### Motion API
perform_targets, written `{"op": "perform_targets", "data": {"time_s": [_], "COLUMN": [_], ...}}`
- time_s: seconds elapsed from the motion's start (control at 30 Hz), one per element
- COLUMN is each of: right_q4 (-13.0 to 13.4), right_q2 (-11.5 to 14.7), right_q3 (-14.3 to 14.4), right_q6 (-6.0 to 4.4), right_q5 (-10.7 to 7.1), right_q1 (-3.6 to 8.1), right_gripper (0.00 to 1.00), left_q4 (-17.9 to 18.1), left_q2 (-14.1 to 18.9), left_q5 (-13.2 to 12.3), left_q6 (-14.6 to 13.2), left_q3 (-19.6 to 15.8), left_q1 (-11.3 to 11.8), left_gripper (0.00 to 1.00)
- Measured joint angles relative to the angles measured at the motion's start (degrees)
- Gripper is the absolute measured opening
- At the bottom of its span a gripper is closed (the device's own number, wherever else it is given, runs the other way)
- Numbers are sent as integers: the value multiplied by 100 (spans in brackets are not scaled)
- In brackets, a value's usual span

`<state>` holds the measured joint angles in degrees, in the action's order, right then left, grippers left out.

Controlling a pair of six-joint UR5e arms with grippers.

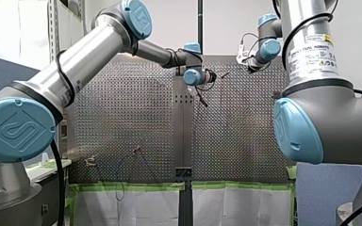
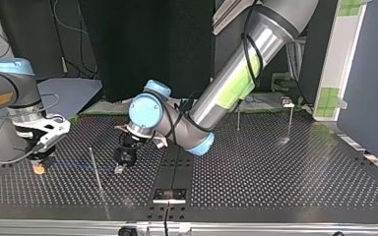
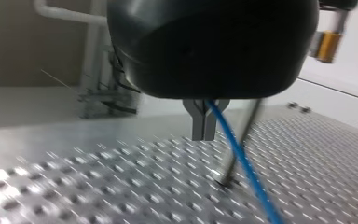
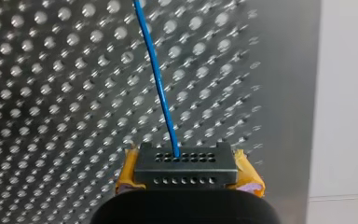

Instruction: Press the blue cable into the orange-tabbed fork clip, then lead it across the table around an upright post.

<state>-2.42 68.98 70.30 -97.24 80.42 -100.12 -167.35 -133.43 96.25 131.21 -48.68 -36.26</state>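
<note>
Two grippers low over surface [image 2: 275, 177]. My left gripper [image 3: 204, 135]: metal fingers [image 3: 197, 122] pressed together, pinching blue cable [image 3: 242, 161], near upright post [image 2: 95, 169]. My right gripper [image 2: 42, 155]: opening cannot be told; sits over orange-tabbed fork clip [image 2: 39, 169] by surface's left edge in top view. Cable stretches between both grippers. White label [image 1: 312, 52] on my right arm, print unreadable.
</note>
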Motion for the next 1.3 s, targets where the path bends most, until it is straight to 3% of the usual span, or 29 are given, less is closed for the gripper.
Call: {"op": "perform_targets", "data": {"time_s": [0.3,0.37,0.4,0.43,0.47,0.53,0.57,0.63,0.73,0.93,1.13,1.3], "right_q4": [19,33,53,72,98,180,224,330,477,790,1103,1344], "right_q2": [-176,-186,-193,-198,-203,-212,-216,-223,-229,-330,-615,-847], "right_q3": [122,151,177,202,231,318,362,471,616,930,1238,1328], "right_q6": [-10,-25,-35,-44,-57,-108,-137,-193,-255,-338,-308,-277], "right_q5": [144,211,267,310,353,458,506,607,730,924,921,955], "right_q1": [11,16,19,20,21,21,21,20,7,-33,-80,-61], "right_gripper": [0,0,0,0,0,0,0,0,0,0,0,0], "left_q4": [-299,-387,-416,-448,-468,-507,-519,-542,-570,-609,-648,-670], "left_q2": [-62,-65,-64,-63,-65,-67,-67,-66,-67,-68,-71,-85], "left_q5": [163,211,222,231,234,242,245,258,309,451,629,621], "left_q6": [-350,-455,-504,-568,-612,-700,-732,-782,-813,-839,-853,-825], "left_q3": [-1,-1,-1,-1,-1,-1,0,-1,0,0,-1,-1], "left_q1": [50,60,64,67,70,76,79,86,103,115,115,60], "left_gripper": [0,5,13,33,33,49,49,62,70,73,73,73]}}
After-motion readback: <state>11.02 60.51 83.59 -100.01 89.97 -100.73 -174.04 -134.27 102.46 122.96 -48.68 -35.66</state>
